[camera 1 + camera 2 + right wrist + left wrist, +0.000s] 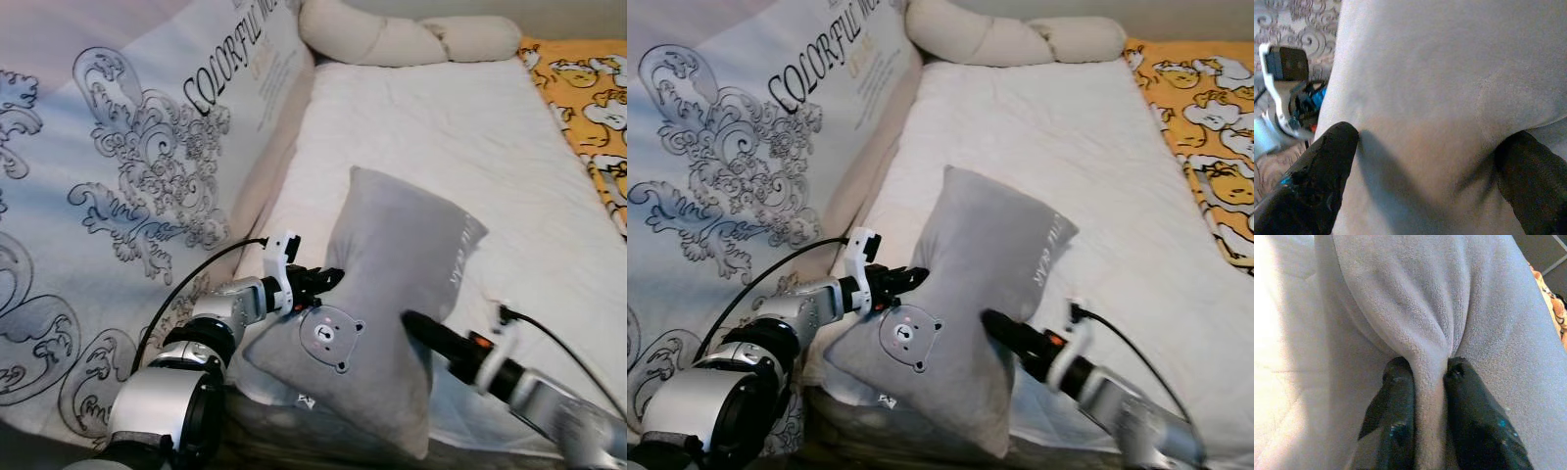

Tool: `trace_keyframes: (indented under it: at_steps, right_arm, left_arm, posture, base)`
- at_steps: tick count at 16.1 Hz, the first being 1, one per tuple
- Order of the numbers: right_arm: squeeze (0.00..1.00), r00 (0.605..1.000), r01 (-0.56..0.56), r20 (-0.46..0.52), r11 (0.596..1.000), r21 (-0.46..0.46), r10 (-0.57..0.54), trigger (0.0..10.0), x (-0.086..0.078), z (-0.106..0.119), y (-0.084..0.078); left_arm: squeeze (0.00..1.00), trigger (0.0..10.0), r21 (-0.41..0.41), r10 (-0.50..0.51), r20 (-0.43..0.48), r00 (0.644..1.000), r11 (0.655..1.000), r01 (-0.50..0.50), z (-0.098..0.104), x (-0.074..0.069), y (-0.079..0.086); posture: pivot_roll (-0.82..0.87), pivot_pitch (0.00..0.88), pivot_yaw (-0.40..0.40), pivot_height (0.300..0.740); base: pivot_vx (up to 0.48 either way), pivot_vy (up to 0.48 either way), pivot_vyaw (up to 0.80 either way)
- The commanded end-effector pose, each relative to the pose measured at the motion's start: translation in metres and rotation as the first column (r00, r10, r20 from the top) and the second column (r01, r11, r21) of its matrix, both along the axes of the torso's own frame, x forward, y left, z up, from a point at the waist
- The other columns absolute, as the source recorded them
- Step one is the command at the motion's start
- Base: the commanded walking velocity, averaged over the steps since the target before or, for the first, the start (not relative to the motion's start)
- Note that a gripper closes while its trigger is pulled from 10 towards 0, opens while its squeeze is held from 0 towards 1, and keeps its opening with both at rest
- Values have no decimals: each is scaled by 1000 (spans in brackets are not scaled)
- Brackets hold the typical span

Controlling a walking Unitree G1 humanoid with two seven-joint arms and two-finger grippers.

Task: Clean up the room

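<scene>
Grey and fleecy, the soft rectangular pillow with a small bear face patch [392, 323] is standing tilted at the near edge of the white quilted mattress [460, 127], its lower end hanging toward the robot and its upper corner pointing up the bed. The left gripper [1426, 374] is pinching a fold of the pillow's left edge, its two black fingers [1393, 406] pressing tight on either side of a bunched ridge of fleece. The right gripper [416, 323] is pressing into the pillow's right side; in the right wrist view its fingers [1317, 181] are sitting spread wide apart against the grey fabric, with the cloth bulging between them, so they are bracing the pillow rather than clamping it. The left gripper's white camera mount [1283, 93] is peeking past the pillow's edge there. A large white cushion printed with grey scrollwork and black lettering [137, 186] is leaning along the left of the bed. A long cream knotted bolster [402, 37] is lying across the far end, and an orange blanket with cartoon dogs [588, 108] is lying along the right side.
</scene>
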State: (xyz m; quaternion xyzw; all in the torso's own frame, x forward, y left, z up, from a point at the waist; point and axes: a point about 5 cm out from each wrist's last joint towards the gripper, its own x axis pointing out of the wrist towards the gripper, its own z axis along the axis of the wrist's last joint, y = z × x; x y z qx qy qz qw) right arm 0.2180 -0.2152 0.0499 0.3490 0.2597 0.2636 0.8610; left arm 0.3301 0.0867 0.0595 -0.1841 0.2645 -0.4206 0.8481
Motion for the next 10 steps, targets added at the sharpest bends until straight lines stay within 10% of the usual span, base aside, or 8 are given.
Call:
trace_keyframes:
  at_steps: [1,10]
  right_arm:
    - [0,997,-35,68,999,-22,36,10000,1,14,-2]
    - [0,942,-193,236,961,-199,238,10000,6,56,10]
  left_arm:
    - [0,0,24,-30,17,999,999,29,2,1,-4]
    - [0,0,133,-72,343,937,991,28,57,30,-5]
  posture:
    - [-101,0,103,740]
    - [-77,0,106,740]
  base:
    - [0,0,0]
    - [0,0,0]
